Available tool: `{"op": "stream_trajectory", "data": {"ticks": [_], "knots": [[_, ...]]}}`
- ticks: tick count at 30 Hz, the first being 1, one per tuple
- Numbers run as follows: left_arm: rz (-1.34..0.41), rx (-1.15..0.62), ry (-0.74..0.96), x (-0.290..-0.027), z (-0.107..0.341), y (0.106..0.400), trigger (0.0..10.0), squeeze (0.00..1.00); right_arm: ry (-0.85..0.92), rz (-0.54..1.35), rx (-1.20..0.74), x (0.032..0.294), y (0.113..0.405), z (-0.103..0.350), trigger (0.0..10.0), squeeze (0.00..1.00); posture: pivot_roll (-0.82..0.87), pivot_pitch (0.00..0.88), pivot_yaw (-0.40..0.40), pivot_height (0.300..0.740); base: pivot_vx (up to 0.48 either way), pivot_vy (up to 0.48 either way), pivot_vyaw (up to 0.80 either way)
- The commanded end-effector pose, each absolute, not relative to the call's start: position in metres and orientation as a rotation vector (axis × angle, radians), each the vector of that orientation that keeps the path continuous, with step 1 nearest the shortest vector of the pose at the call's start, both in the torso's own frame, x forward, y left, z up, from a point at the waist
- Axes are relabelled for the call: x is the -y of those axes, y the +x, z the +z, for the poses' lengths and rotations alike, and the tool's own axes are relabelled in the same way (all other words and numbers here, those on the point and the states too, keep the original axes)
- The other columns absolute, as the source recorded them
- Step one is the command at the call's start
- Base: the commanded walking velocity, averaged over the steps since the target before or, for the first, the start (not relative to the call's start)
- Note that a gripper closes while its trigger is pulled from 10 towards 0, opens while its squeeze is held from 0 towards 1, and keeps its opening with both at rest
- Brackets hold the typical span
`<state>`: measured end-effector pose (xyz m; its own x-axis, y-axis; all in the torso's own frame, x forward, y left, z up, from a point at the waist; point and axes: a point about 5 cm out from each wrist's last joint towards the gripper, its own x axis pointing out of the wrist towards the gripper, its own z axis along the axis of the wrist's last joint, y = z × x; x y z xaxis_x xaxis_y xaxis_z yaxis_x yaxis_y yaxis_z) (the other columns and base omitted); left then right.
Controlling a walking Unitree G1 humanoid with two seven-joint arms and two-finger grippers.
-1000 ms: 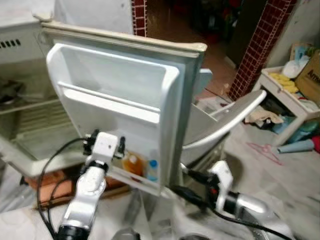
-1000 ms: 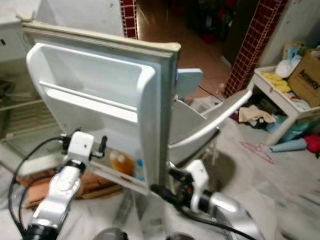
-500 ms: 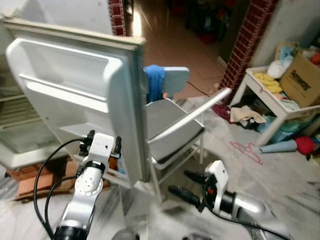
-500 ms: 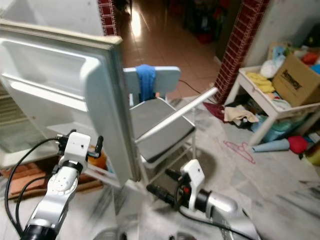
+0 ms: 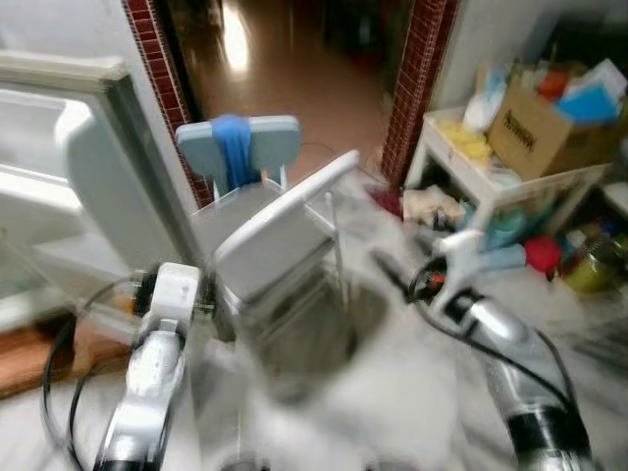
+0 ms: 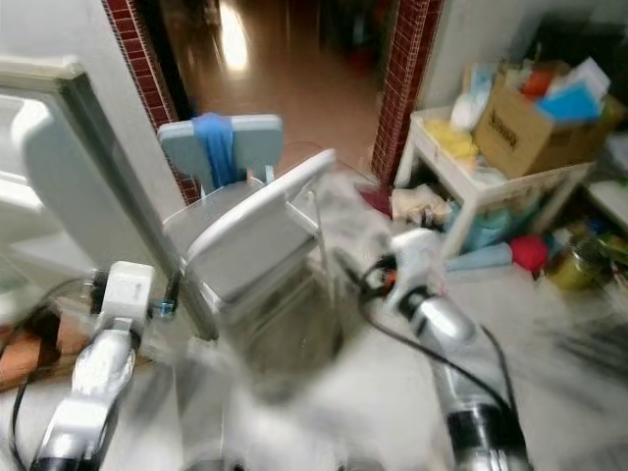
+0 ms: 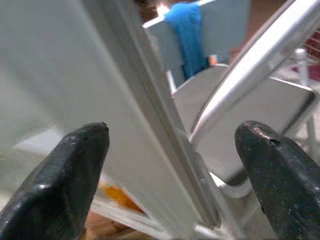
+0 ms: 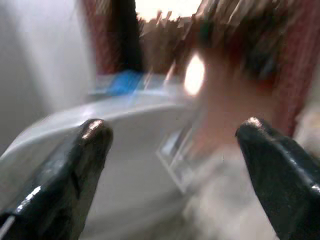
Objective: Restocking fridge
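Our left gripper (image 7: 170, 150), fingers spread and empty, sits nearest the fridge door (image 5: 93, 186) edge at frame left; right gripper (image 8: 175, 145) likewise spread.

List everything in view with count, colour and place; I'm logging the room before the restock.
Fridge door: one, white, open, far left.
Chair: one, grey, centre, beside the door's edge.
Cloth: one, blue, draped over the chair back.
Pillars: two, red brick, flanking the doorway behind the chair.
Table: one, white, right, against the wall.
Box: one, brown cardboard, on the table.
Clutter: blurred, mixed colours, under the table.
Left gripper: black fingers open, at the door's edge.
Right gripper: black fingers open, empty, toward the chair.
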<state>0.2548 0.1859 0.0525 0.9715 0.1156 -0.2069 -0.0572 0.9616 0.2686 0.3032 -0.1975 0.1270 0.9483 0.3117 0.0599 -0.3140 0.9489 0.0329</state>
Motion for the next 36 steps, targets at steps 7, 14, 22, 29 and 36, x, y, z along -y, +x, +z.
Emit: {"op": "stream_trajectory", "data": {"ticks": [7, 14, 22, 29, 36], "knots": [[0.113, -0.201, 0.221, -0.186, 0.058, 0.261, 10.0, 0.00, 0.100, 0.301, 0.010, 0.180, 0.292, 0.103, 10.0, 0.00, 0.01, 0.000, 0.065, 0.740, 0.000, 0.000, 0.74], [0.113, -0.197, 0.211, -0.185, 0.060, 0.264, 10.0, 0.00, 0.101, 0.289, 0.036, 0.169, 0.290, 0.100, 10.0, 0.00, 0.00, 0.000, 0.065, 0.740, 0.000, 0.098, 0.73], [0.106, -0.191, 0.203, -0.186, 0.060, 0.262, 10.0, 0.00, 0.102, 0.235, 0.071, 0.159, 0.282, 0.100, 10.0, 0.00, 0.00, 0.000, 0.061, 0.740, 0.030, 0.365, 0.68], [0.088, -0.188, 0.185, -0.184, 0.061, 0.260, 10.0, 0.00, 0.120, 0.215, 0.121, 0.155, 0.281, 0.113, 10.0, 0.00, 0.00, 0.000, 0.062, 0.740, 0.312, 0.190, 0.66], [0.083, -0.199, 0.190, -0.182, 0.058, 0.258, 10.0, 0.00, 0.103, 0.127, 0.151, 0.162, 0.283, 0.119, 10.0, 0.00, 0.00, 0.000, 0.055, 0.740, 0.041, 0.000, 0.22]]}}
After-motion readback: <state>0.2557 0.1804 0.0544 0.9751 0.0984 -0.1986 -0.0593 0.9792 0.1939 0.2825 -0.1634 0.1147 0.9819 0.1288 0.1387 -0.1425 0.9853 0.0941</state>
